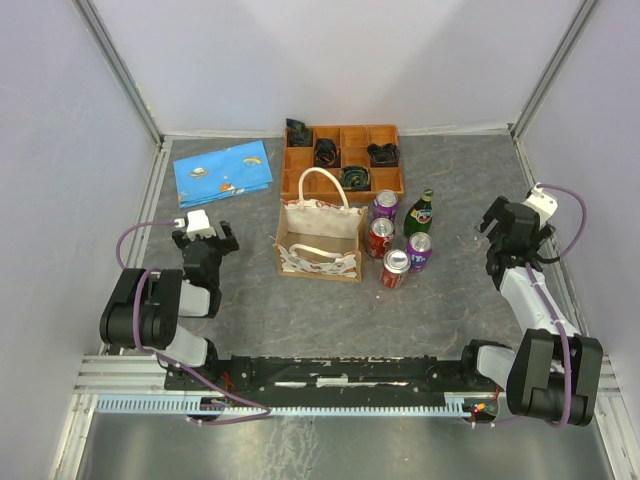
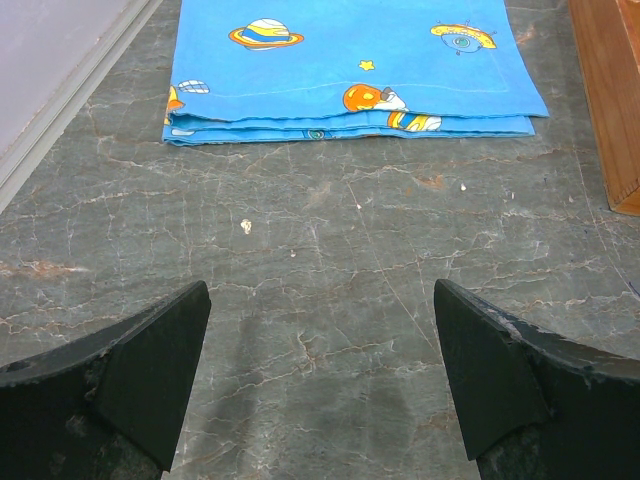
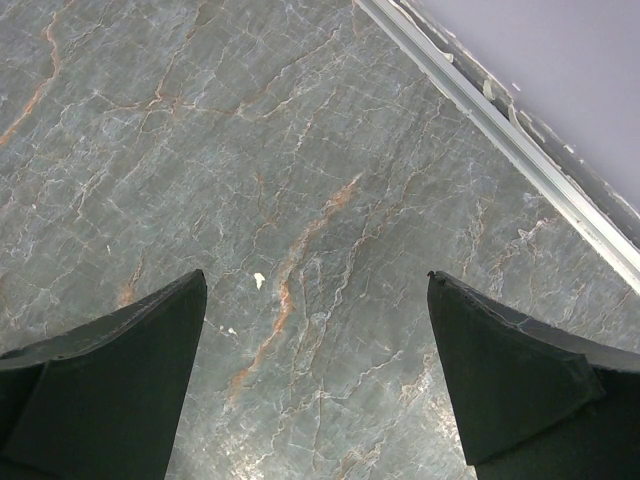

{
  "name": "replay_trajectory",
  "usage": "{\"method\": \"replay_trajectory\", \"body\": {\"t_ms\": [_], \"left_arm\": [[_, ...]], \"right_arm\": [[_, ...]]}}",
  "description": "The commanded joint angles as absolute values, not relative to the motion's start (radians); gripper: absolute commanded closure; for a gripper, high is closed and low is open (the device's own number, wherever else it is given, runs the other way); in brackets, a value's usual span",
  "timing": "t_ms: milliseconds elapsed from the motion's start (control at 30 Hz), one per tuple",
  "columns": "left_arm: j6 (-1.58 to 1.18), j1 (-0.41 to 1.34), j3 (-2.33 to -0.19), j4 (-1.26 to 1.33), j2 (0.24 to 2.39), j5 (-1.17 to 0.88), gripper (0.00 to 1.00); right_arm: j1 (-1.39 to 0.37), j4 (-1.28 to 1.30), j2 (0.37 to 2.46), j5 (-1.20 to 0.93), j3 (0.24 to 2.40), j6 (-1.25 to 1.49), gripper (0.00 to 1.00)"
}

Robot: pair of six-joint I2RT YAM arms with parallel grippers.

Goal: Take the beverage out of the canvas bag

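Note:
The canvas bag (image 1: 318, 262) stands upright mid-table, cream with a red print and looped handles. Its top is open onto a tan inside, where no beverage shows. Several cans, among them a red one (image 1: 396, 268) and a purple one (image 1: 385, 206), stand just right of the bag. A green bottle (image 1: 420, 212) stands with them. My left gripper (image 1: 205, 240) (image 2: 322, 290) hovers open over bare table left of the bag. My right gripper (image 1: 510, 225) (image 3: 316, 275) is open too, far right near the wall, with nothing between its fingers.
An orange compartment tray (image 1: 296, 188) with dark coiled items sits behind the bag, and its edge (image 2: 610, 100) shows in the left wrist view. A folded blue printed cloth (image 1: 222, 172) (image 2: 350, 70) lies at the back left. Walls with metal rails enclose the table.

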State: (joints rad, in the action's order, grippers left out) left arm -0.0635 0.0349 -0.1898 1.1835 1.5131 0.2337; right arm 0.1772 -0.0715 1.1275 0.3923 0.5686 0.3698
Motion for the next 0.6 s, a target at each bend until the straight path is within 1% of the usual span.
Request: {"method": "replay_trajectory", "body": {"t_ms": [0,567], "left_arm": [[-0.056,0.039,-0.21,1.223,1.517,0.247,0.01],[-0.056,0.038,-0.21,1.224,1.516,0.247,0.01]], "right_arm": [[0.18,-0.085,1.126,0.396,0.612,0.362,0.01],[0.18,-0.085,1.133,0.395,0.613,0.363,0.01]]}}
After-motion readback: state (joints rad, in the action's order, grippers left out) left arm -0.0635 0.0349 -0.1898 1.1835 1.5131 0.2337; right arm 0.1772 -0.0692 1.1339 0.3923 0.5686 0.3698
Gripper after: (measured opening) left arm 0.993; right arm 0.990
